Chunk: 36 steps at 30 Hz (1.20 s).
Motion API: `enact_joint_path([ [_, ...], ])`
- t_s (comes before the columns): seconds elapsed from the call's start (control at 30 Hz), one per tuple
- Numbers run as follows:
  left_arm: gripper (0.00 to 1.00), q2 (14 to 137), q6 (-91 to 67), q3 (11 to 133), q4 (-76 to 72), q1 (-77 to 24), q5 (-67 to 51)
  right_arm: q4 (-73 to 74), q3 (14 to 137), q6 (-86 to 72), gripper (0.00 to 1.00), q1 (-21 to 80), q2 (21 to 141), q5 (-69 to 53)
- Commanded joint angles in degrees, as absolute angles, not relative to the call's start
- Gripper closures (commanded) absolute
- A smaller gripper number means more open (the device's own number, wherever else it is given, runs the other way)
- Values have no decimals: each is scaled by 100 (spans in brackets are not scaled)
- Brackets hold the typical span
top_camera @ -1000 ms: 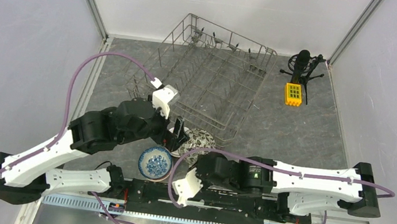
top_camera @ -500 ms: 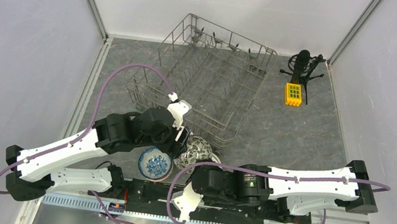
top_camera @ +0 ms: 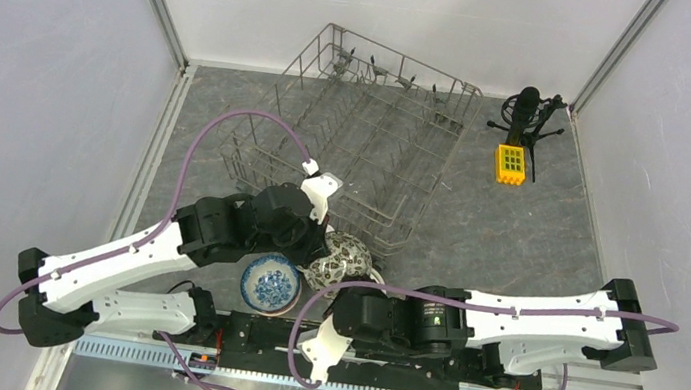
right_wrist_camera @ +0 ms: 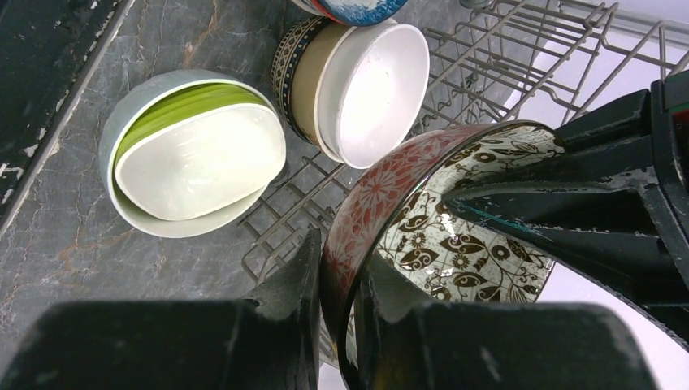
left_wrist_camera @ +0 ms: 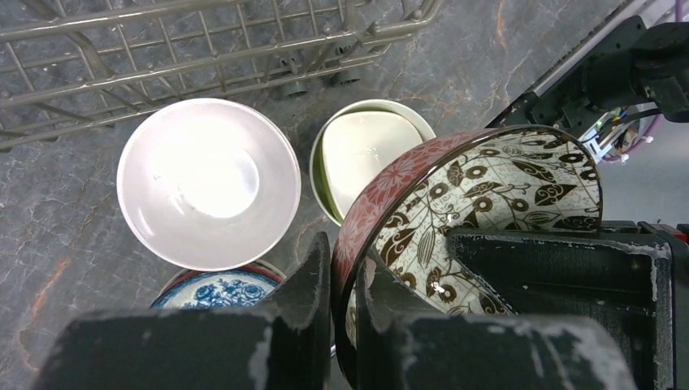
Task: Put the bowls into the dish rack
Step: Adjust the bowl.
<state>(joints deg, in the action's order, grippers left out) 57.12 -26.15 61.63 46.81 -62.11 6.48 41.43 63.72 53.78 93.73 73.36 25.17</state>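
A bowl with a red outside and a brown leaf pattern inside (left_wrist_camera: 496, 195) (right_wrist_camera: 443, 244) (top_camera: 344, 253) hangs between both arms, just in front of the dish rack's (top_camera: 361, 126) near corner. My left gripper (left_wrist_camera: 345, 280) (top_camera: 322, 248) is shut on one side of its rim. On the opposite side my right gripper (right_wrist_camera: 337, 272) (top_camera: 336, 281) is shut on the rim too. Below on the table sit a plain white bowl (left_wrist_camera: 208, 180) (right_wrist_camera: 370, 81), a lime green bowl with a white inside (left_wrist_camera: 366, 154) (right_wrist_camera: 191, 154) and a blue-and-white bowl (left_wrist_camera: 215, 292) (top_camera: 270, 283).
The grey wire dish rack (left_wrist_camera: 203, 57) (right_wrist_camera: 528, 57) stands tilted across the back of the table and holds no bowls. A black microphone stand (top_camera: 528, 113) and a yellow block (top_camera: 511, 163) are at the back right. The arm bases' rail (top_camera: 362, 344) runs along the near edge.
My left gripper has swung in from the left to the patterned bowl and shut on its rim. The right arm keeps its grip and has shifted slightly toward the near edge.
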Motion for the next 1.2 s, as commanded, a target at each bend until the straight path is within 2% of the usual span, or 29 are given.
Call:
enact_joint_path([
  [0.0, 98, 5646, -2548, 6075, 4714, -6191, 658, 3612, 6334, 5408, 87, 9413, 6998, 2734],
  [0.1, 98, 5550, -2592, 6019, 4651, -6188, 776, 3200, 6121, 5393, 74, 9411, 6683, 2697],
  [0.13, 98, 5511, -2613, 6000, 4630, -6188, 825, 3095, 6081, 5367, 66, 9411, 6582, 2679],
  [0.23, 98, 5418, -2703, 5915, 4568, -6184, 1039, 2853, 5950, 5345, 54, 9397, 6269, 2484],
  [0.37, 98, 5298, -2822, 5765, 4529, -6187, 1485, 2395, 5779, 5119, 45, 9281, 5801, 2178],
  [0.57, 98, 5030, -3021, 5571, 4540, -6188, 1961, 1569, 5836, 3800, 30, 8877, 5462, 2401],
  [0.7, 98, 4746, -3104, 5446, 4519, -6186, 2195, 1741, 6348, 2550, 30, 8388, 5847, 2455],
  [0.83, 98, 4469, -3143, 5372, 4489, -6187, 2330, 2379, 7145, 1408, 35, 7927, 6545, 2334],
  [1.17, 98, 4108, -3148, 5317, 4544, -6187, 2617, 2619, 7647, 275, 39, 7057, 7120, 522],
])
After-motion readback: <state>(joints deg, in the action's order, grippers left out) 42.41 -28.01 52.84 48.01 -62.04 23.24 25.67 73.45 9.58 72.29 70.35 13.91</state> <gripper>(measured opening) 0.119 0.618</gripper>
